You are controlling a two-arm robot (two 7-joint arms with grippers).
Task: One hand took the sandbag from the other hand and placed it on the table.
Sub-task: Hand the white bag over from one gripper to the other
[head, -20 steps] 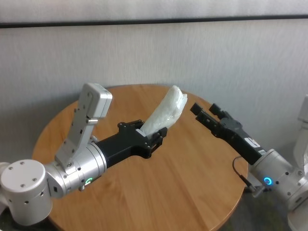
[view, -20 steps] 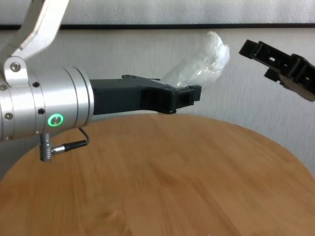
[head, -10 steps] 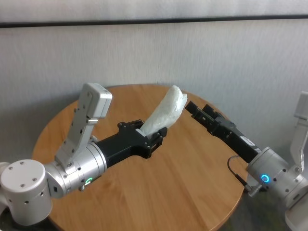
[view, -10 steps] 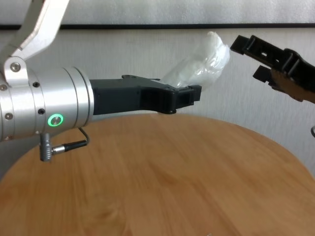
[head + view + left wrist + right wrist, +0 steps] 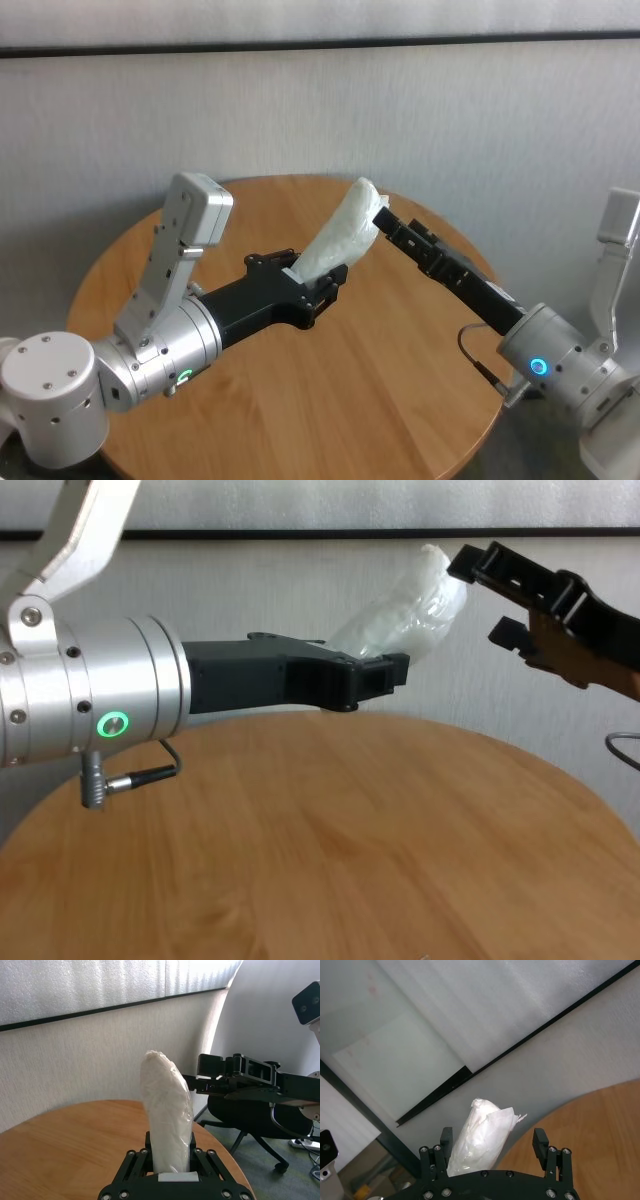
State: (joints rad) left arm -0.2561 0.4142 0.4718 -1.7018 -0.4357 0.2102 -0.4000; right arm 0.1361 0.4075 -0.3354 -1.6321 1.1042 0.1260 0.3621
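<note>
Sandbag (image 5: 348, 236) being held aloft over round wooden table (image 5: 400, 390), lower end being clamped by closed green-ringed left gripper (image 5: 322, 288), upper end being tilted up toward wall. Blue-ringed right gripper (image 5: 385, 222) being held at bag's top end, jaws being kept wide, one either side of bag in right wrist view (image 5: 490, 1152). Finger (image 5: 445, 1141) contact with bag possibly being made, hard to confirm.

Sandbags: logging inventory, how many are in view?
1: the sandbag is held above the table in the shut left pincer, its top between the open right pincer fingers.
</note>
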